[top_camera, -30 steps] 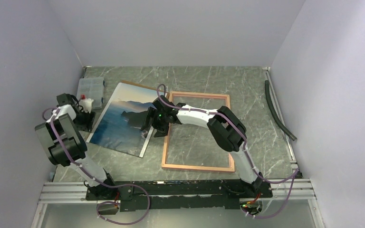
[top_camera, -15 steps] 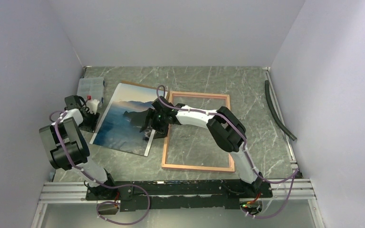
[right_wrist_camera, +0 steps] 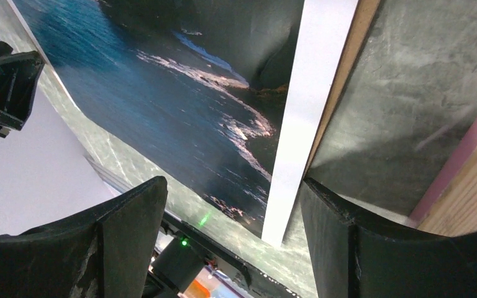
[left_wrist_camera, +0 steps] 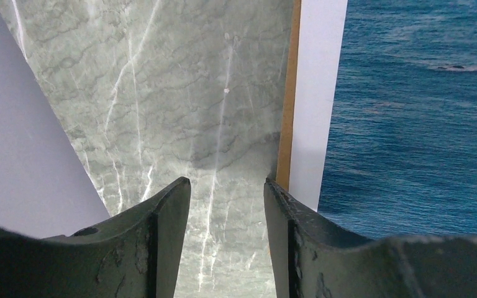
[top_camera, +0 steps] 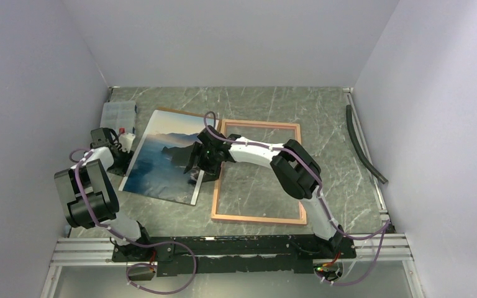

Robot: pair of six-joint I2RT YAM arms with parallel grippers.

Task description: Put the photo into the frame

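Note:
The photo point(top_camera: 164, 158) of dark mountains and blue water lies left of centre on a brown backing board point(top_camera: 180, 112). Right of it lies the frame point(top_camera: 258, 218), flat on the marble table. My left gripper point(top_camera: 123, 148) is at the photo's left edge. In the left wrist view it point(left_wrist_camera: 227, 186) is open over bare table, its right fingertip point(left_wrist_camera: 273, 186) at the board's edge point(left_wrist_camera: 289, 93), the photo point(left_wrist_camera: 422, 112) beyond. My right gripper point(top_camera: 195, 171) is wide open over the photo's right edge. Its jaws point(right_wrist_camera: 233, 186) straddle the white-bordered edge of the photo point(right_wrist_camera: 180, 81); the frame point(right_wrist_camera: 472, 174) is just beside it.
A clear plastic organiser box point(top_camera: 117, 115) sits at the back left, close behind my left gripper. A dark hose point(top_camera: 363, 146) lies along the right wall. Pale walls enclose three sides. An aluminium rail point(top_camera: 223, 248) runs along the near edge.
My left gripper has moved right, up to the photo's left edge, with its jaws somewhat narrower. The photo and board have shifted slightly toward the frame. The right gripper has barely moved.

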